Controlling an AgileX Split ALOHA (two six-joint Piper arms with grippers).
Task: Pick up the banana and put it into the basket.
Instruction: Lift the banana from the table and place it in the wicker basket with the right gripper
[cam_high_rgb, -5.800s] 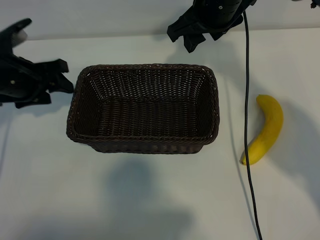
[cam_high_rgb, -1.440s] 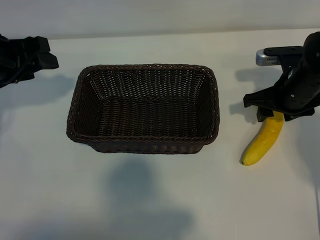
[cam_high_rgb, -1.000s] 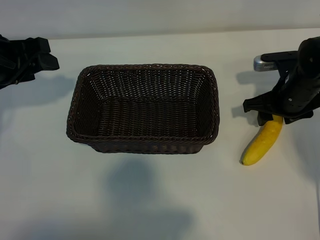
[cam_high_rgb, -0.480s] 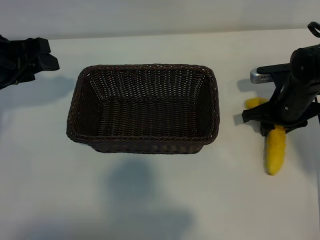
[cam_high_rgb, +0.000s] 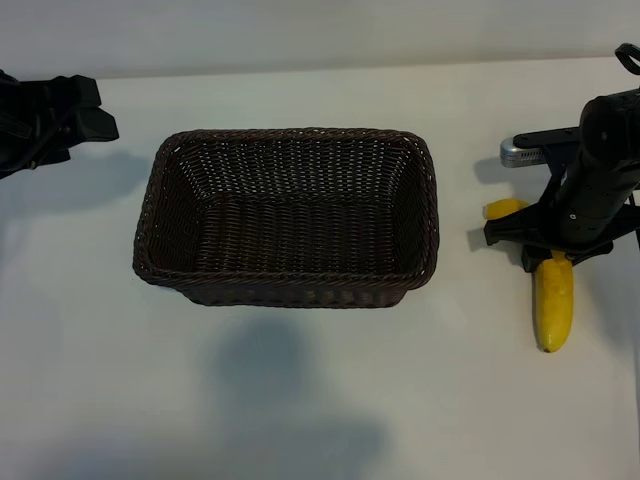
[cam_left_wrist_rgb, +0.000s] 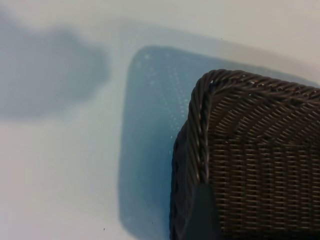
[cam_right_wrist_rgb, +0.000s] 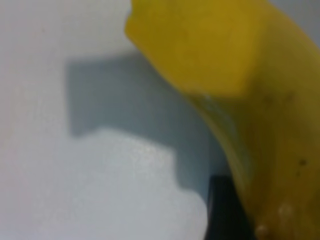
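**Right gripper down on the banana, basket still empty**

From my remote seat I see the white table (cam_high_rgb: 300, 400) filling the view; on it the basket (cam_high_rgb: 288, 215), dark woven wicker, sits in the middle exactly where it stood in the earlier frames; nothing lies inside it. The right gripper (cam_high_rgb: 553, 243) is low at the table's right side, pointing down over the middle of the banana (cam_high_rgb: 553, 310); its jaws stand about half apart on either side of the fruit, and I cannot tell whether they grip it yet. The banana lies on the table to the right of the basket, well apart from it; compared with the earliest frame it has swung round, one end now peeking out left of the gripper. The left gripper (cam_high_rgb: 85, 110) is parked at the far left, higher than before, jaws wide.
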